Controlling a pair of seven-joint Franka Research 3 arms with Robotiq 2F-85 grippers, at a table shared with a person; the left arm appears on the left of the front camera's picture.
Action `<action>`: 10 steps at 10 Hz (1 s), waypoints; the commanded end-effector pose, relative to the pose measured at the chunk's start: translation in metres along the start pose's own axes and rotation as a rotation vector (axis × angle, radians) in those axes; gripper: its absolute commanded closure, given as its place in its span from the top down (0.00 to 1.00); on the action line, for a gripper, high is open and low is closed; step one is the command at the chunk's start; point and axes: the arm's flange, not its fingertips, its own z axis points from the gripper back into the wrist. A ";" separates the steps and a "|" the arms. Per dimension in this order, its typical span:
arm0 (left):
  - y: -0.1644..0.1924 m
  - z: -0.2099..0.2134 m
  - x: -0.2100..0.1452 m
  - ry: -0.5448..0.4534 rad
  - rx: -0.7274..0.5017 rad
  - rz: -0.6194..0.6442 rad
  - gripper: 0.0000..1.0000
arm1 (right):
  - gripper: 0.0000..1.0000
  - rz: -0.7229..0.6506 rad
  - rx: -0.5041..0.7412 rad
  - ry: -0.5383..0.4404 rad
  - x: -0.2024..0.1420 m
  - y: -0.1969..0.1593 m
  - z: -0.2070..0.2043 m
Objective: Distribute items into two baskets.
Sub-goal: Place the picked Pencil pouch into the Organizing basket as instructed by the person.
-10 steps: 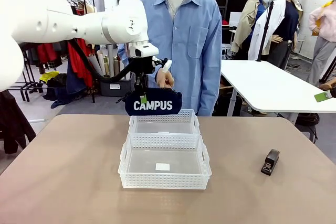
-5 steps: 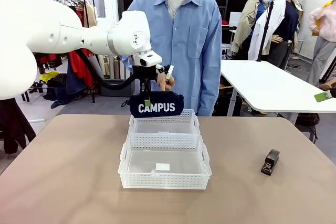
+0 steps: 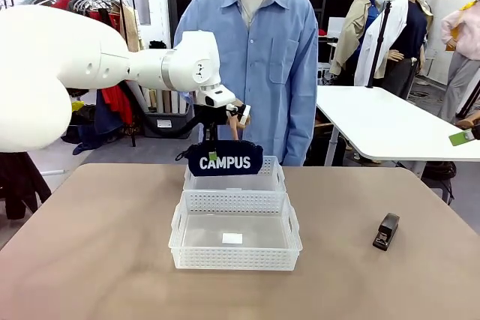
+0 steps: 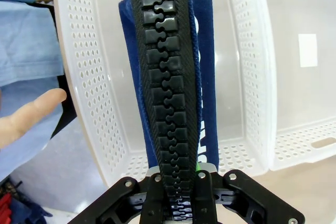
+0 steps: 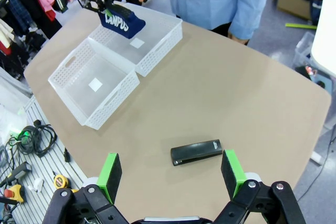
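My left gripper [image 3: 212,154] is shut on the top zip edge of the navy "CAMPUS" pouch [image 3: 225,162]. The pouch hangs just above the far white basket [image 3: 234,181], its lower edge at the rim. In the left wrist view the pouch [image 4: 168,77] hangs lengthwise over that basket [image 4: 89,103] from my left gripper [image 4: 178,179]. The near basket [image 3: 235,252] holds nothing. The small black stapler [image 3: 386,231] lies on the table at the right. In the right wrist view my right gripper [image 5: 171,174] hovers open above the stapler [image 5: 197,152].
A person in a blue shirt stands behind the far basket, one hand [image 3: 238,119] raised close to my left gripper, a finger [image 4: 31,116] beside the basket. The second basket [image 4: 294,77] adjoins the first. A white table [image 3: 390,121] stands at the back right.
My left arm has carried the pouch down and slightly right, closer to the far basket's rim. The stapler and both baskets have not moved.
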 end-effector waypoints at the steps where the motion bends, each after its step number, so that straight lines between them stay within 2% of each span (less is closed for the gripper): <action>1: 0.017 -0.001 0.005 0.029 0.012 0.020 0.00 | 1.00 0.019 0.016 -0.032 0.001 -0.002 0.000; 10: 0.022 -0.057 0.009 0.047 -0.088 -0.001 0.00 | 1.00 0.019 0.016 -0.032 0.001 -0.002 0.000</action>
